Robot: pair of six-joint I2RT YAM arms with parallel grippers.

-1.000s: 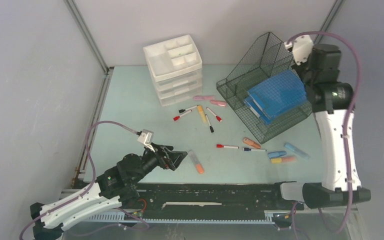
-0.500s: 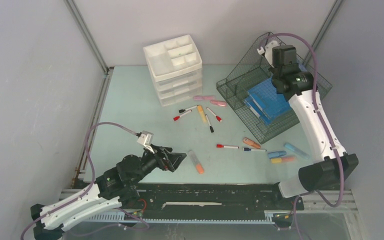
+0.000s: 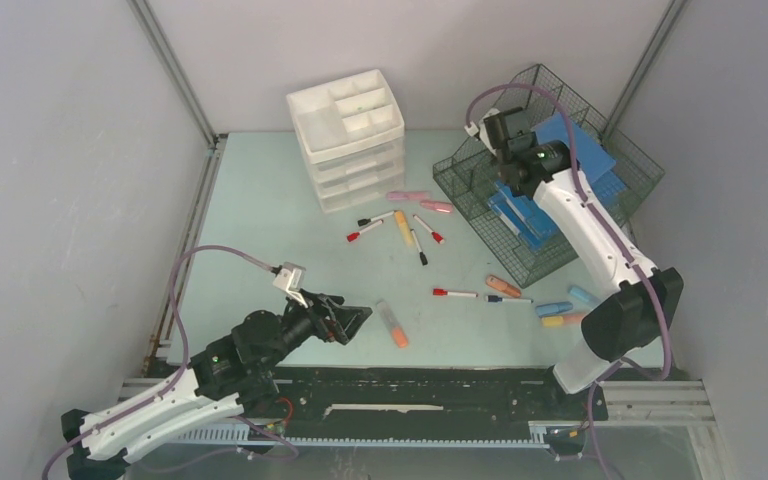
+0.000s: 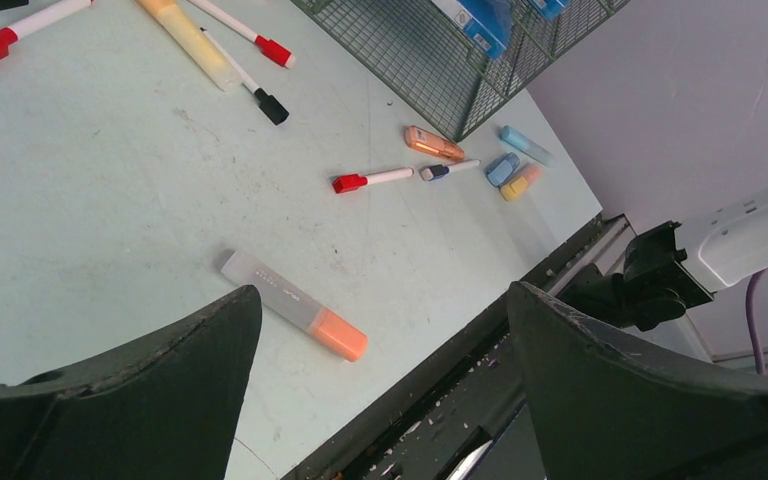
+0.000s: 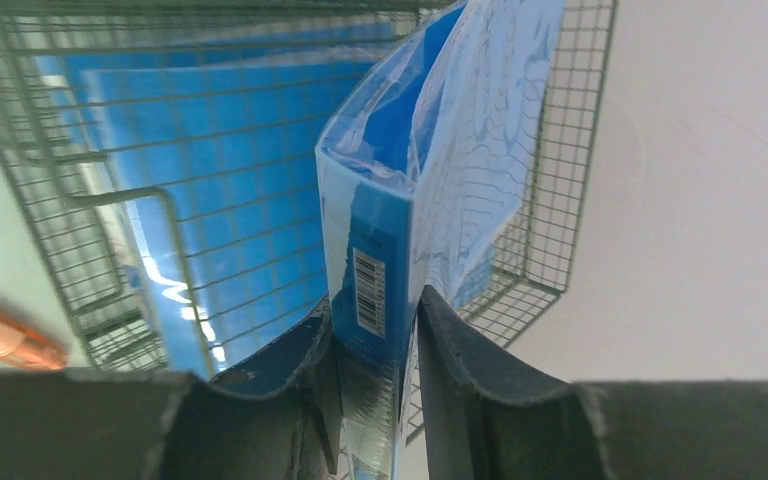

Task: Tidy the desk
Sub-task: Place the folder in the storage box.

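The desk [image 3: 260, 220] is a pale mint-green top strewn with pens and highlighters. My right gripper [image 3: 532, 168] reaches into the dark wire-mesh tray [image 3: 472, 200] at the back right. It is shut on the edge of a blue plastic-wrapped pack [image 3: 580, 148] that tilts up against the tray's far side. The right wrist view shows both fingers of the right gripper [image 5: 375, 305] pressed on the blue pack [image 5: 390, 230]. My left gripper [image 3: 355, 320] hovers low at the front left, open and holding nothing. An orange-capped highlighter [image 4: 295, 305] lies just beyond the left gripper [image 4: 382, 295].
A white drawer unit [image 3: 345, 130] stands at the back. More blue packs [image 3: 520, 215] lie flat in the tray. Red-capped markers [image 3: 455, 293], pink highlighters [image 3: 415, 198] and blue and yellow highlighters [image 3: 560, 312] are scattered mid-desk. A black rail [image 3: 410, 385] runs along the near edge.
My right arm has swung leftward over the tray, and the blue pack now stands tilted up in its grip. The left arm has not moved.
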